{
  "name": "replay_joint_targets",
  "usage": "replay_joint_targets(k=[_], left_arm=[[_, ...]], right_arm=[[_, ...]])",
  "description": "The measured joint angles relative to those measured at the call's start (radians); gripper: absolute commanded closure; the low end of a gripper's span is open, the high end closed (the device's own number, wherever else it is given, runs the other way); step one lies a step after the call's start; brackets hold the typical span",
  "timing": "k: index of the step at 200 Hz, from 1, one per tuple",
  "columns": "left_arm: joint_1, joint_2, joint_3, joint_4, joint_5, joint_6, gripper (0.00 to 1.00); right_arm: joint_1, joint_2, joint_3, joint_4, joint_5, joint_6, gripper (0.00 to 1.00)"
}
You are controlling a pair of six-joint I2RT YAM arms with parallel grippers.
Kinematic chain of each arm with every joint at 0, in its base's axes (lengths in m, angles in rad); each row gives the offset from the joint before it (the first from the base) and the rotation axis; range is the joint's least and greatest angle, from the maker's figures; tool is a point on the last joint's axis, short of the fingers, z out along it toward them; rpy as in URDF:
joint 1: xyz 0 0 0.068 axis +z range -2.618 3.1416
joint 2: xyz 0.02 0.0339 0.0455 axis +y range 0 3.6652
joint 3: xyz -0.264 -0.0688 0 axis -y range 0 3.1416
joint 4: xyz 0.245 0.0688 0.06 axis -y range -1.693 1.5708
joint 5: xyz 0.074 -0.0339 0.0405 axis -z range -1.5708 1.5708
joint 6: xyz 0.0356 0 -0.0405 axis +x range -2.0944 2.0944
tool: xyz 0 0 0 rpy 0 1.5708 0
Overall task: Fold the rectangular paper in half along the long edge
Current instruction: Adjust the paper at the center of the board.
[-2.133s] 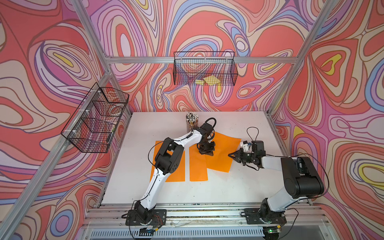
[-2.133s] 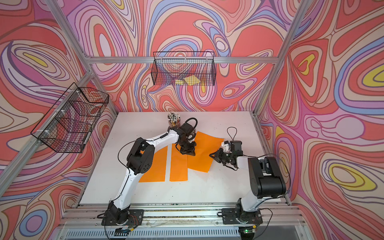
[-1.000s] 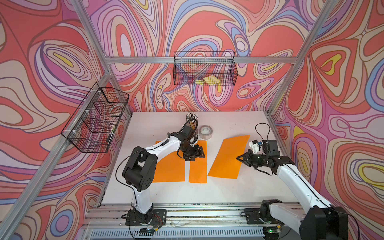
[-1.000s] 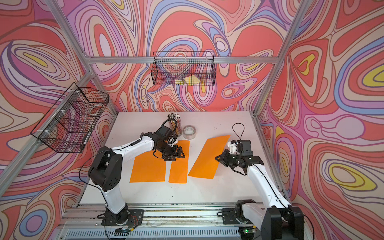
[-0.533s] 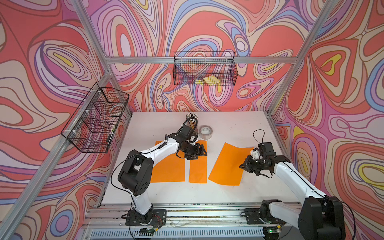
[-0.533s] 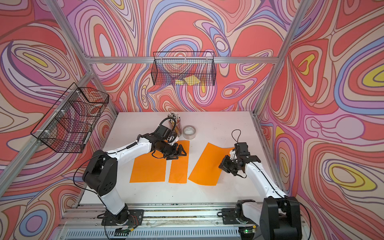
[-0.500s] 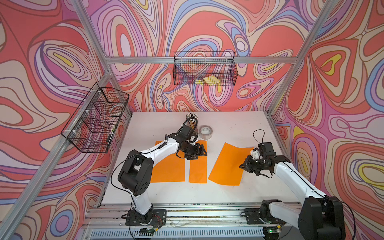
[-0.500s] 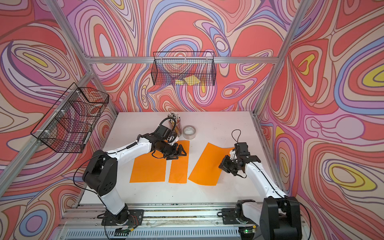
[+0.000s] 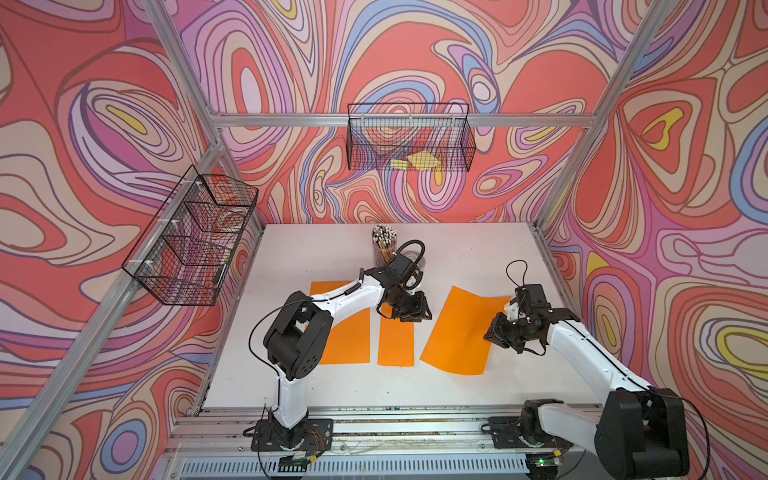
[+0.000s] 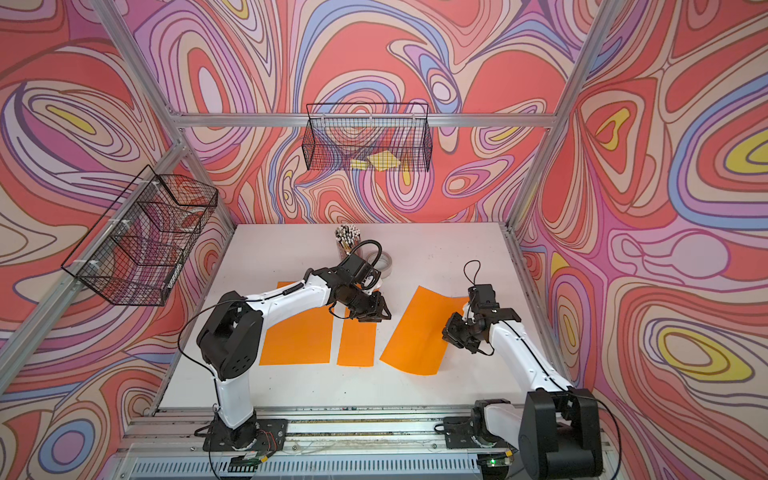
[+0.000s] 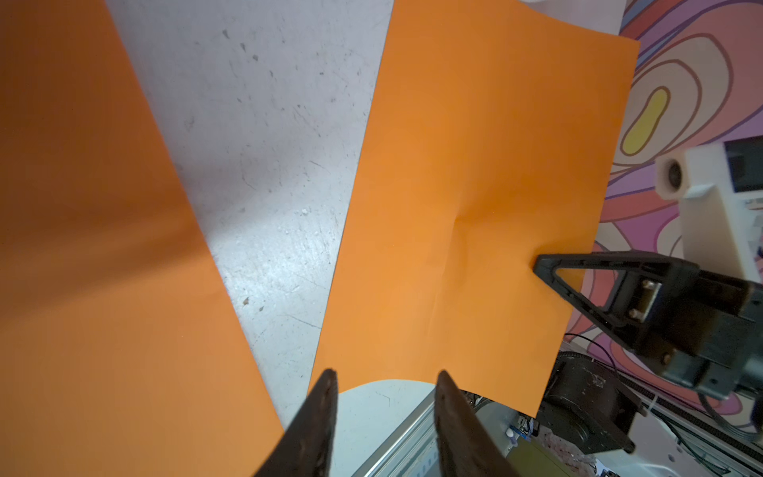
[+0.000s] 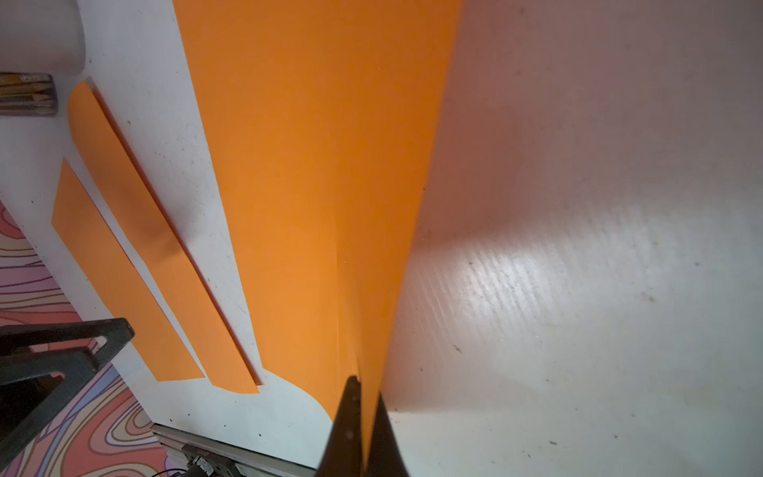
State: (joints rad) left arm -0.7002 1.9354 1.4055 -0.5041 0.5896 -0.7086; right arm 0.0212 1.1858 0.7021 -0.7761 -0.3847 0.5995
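The left arm (image 9: 345,297) rises from its base at the near edge of the white table (image 9: 316,257), bends at the elbow and reaches toward the middle, crossing a wide orange sheet (image 9: 347,340). The left gripper (image 9: 412,311) hangs over the far end of a narrow orange strip (image 9: 397,345), pointed toward the paper (image 9: 459,332). The left wrist view shows its fingers (image 11: 326,413) spread with nothing between them, which is too small to make out in both top views.

The paper lies slanted on the table just right of the strip, near the left gripper but not touching it, its right long edge raised. The right gripper (image 9: 496,334) is clamped on that edge about midway. The right wrist view shows the orange edge pinched between its closed fingers (image 12: 351,413), and the left wrist view shows a small dent in the sheet beside the pinch. The right arm (image 9: 582,345) stretches low from the near right corner.
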Motion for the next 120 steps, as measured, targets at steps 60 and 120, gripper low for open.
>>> replay_joint_targets(k=[60,120], left_arm=[[-0.075,0.088,0.025,0.016,-0.002,-0.029,0.79],[-0.098,0.143,0.061,0.027,0.005,-0.041,0.83]], right_arm=[[0.000,0.015,0.000,0.001,0.002,-0.012,1.00],[0.000,0.023,0.008,-0.003,0.001,-0.014,1.00]])
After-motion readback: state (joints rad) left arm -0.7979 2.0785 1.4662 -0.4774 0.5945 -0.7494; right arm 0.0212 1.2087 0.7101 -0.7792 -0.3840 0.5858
